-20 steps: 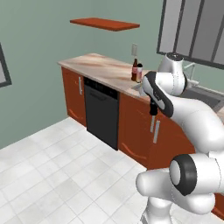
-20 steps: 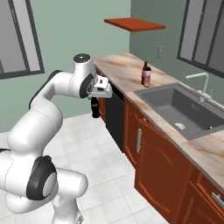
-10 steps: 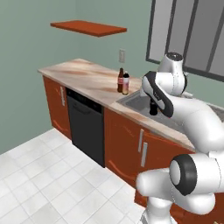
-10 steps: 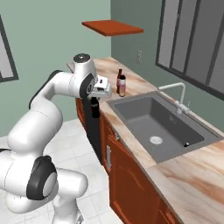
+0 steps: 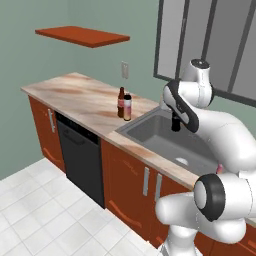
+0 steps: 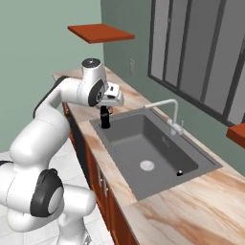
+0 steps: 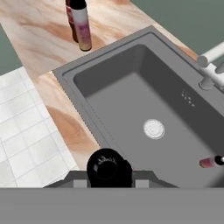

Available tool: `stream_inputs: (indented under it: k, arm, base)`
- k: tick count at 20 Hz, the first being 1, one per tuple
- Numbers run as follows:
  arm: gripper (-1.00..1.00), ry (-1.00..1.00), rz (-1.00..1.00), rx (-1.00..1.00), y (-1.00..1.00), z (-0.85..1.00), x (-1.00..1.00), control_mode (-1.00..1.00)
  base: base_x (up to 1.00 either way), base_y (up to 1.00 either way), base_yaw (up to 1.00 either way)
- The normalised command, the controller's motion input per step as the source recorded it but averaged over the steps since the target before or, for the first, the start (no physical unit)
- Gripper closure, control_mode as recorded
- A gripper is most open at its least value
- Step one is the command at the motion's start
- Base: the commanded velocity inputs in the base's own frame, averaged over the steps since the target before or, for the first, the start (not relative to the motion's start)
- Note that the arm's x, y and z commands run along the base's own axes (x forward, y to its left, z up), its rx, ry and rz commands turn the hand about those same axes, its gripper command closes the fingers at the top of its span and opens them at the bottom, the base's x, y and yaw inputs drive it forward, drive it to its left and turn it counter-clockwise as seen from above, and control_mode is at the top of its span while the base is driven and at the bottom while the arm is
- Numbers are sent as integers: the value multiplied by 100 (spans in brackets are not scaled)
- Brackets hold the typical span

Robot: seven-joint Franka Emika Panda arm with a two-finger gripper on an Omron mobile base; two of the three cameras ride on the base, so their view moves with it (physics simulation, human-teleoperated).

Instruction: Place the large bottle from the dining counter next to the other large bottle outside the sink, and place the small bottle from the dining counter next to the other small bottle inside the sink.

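A white arm is carrying the small bottle (image 6: 105, 118), an all-black glass one, above the near-left corner of the sink (image 6: 125, 133), the gripper (image 6: 104, 111) holding it. The jaws are well apart, with the thick bottle filling the gap, and in the hand view the small bottle (image 7: 107, 167) is showing as a dark round shape at six o'clock, between the finger tips. It is hanging upright, which by the look of it suits a straight lowering into the basin.

On the marbled worktop (image 5: 80, 97) at about eleven o'clock from the basin, the large bottle (image 5: 127, 107), pink over yellow, is standing just beside the other large bottle (image 5: 120, 102), the dark brown one. That pairing outside the sink suggests the first half of the task is settled. Inside the sink (image 7: 113, 100), a small bottle-like object with a reddish body and dark end (image 7: 211, 162) is standing upright at roughly four o'clock from the drain (image 7: 154, 129), near the tap side. Judging by the task, that is the companion the carried bottle must be set beside, so the arm has the width of the basin to cross.
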Motion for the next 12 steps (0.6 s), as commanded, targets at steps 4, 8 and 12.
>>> stream_inputs:
  k: [4, 8, 12]
  arm:
    - [100, 0, 0, 0, 0, 0, 0, 100]
    - [100, 0, 0, 0, 0, 0, 0, 100]
    - [100, 0, 0, 0, 0, 0, 0, 100]
  base:
    - [27, -43, -14]
    - [14, -32, -18]
    - [13, -30, -19]
